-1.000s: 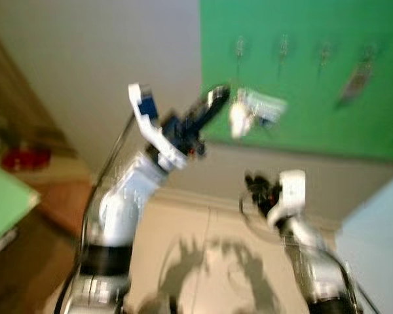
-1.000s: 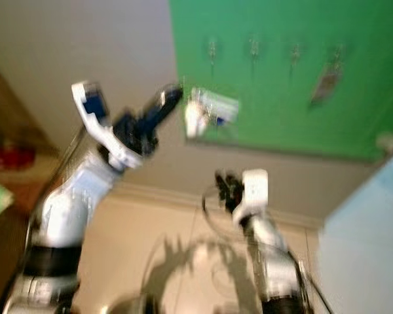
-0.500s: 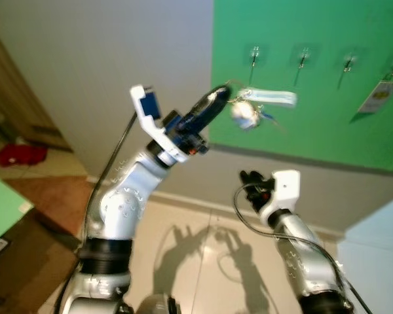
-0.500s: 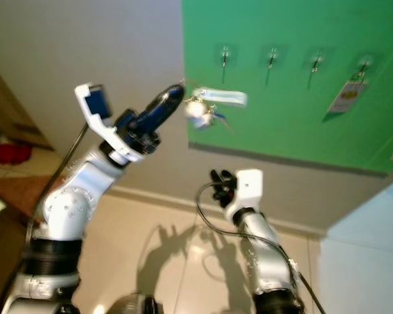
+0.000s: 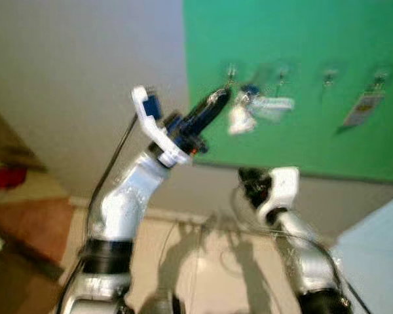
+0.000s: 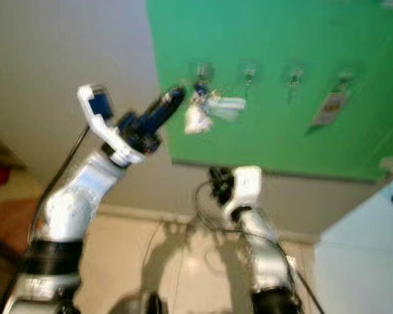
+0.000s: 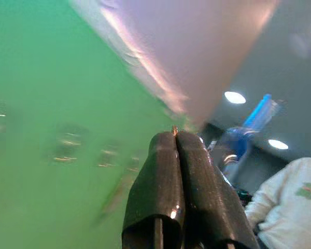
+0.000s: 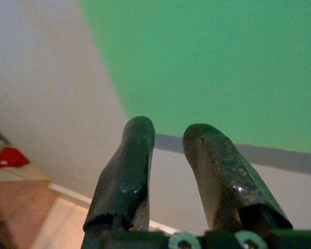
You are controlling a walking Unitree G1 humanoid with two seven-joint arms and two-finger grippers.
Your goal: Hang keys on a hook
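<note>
My left gripper (image 5: 221,98) is raised in front of a green board (image 5: 301,144) and is shut on the ring of the keys (image 5: 243,112). A white fob and a pale blue tag (image 5: 274,104) dangle from them. The bunch hangs just below and to the right of the leftmost hook (image 5: 231,70). In the left wrist view the fingertips (image 7: 166,150) are pressed together with a bit of metal at their tip. My right gripper (image 5: 249,178) is held lower, near the wall's grey band, and in the right wrist view it (image 8: 168,129) is open and holds nothing.
Two more bare hooks (image 5: 281,73) follow to the right, and the rightmost one carries a card tag (image 5: 363,108). A pale blue surface (image 5: 380,261) is at the lower right. Brown furniture and a red item (image 5: 0,176) lie at the left. A person's white sleeve (image 7: 285,207) shows.
The camera has swung and the picture is blurred again. The keys now hang closer under the leftmost hook than half a second ago. The right arm holds about the same pose.
</note>
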